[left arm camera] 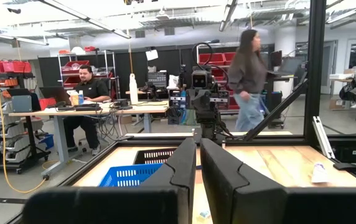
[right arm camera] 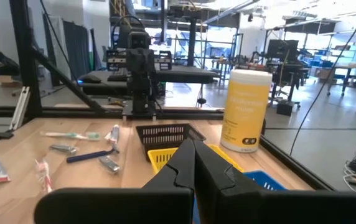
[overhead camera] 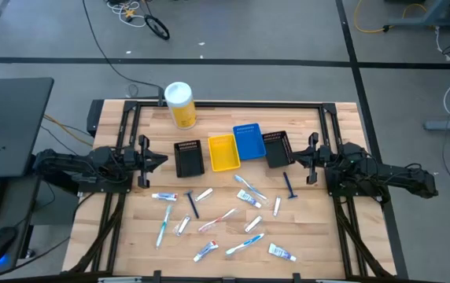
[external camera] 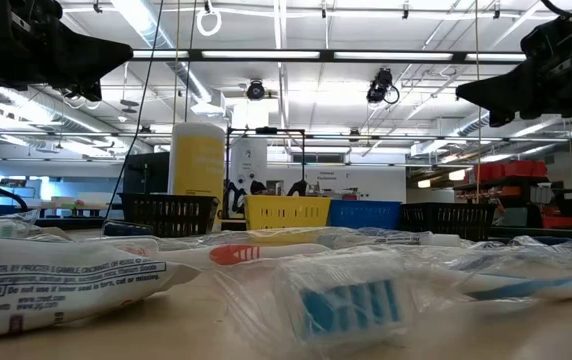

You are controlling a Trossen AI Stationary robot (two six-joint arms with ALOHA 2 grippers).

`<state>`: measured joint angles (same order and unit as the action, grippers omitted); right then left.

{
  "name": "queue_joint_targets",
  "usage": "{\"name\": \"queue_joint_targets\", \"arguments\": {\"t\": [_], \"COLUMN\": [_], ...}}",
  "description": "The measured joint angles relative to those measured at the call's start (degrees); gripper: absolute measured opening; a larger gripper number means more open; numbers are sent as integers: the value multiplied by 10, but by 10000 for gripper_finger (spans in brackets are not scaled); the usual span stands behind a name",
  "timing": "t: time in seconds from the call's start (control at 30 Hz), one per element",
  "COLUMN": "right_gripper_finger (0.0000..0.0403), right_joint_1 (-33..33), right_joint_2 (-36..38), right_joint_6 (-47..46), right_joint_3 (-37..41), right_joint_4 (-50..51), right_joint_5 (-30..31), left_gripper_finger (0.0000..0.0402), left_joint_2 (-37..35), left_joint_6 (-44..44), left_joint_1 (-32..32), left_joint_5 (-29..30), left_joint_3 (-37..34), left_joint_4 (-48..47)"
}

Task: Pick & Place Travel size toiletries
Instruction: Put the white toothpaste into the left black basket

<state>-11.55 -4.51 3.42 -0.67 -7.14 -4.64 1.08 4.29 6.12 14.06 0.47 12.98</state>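
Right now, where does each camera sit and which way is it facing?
High: overhead, straight down on toiletries and both arms.
Low: table height, across wrapped items toward the bins; arms overhead.
Left wrist: on left arm, looking past the shut left gripper across the table.
Right wrist: on right arm, past the shut right gripper.
Shared: yellow canister in high, low and right wrist.

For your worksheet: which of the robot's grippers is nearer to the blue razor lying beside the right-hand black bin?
Right. The right gripper sits just beside the blue razor; the left gripper waits across the table, past the bins.
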Motion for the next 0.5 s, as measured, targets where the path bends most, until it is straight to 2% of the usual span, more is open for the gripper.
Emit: {"name": "queue_joint_targets", "arguments": {"t": [0.43, 0.5], "right_gripper_finger": [1, 1], "right_joint_1": [0, 0], "right_joint_2": [0, 0], "right_joint_6": [3, 23], "right_joint_3": [0, 0], "right_joint_4": [-42, -59], "right_joint_5": [2, 26], "left_gripper_finger": [32, 32], "left_joint_2": [0, 0], "left_joint_6": [13, 38], "left_joint_1": [0, 0], "left_joint_5": [0, 2], "left_joint_3": [9, 9], "left_joint_4": [-14, -14]}}
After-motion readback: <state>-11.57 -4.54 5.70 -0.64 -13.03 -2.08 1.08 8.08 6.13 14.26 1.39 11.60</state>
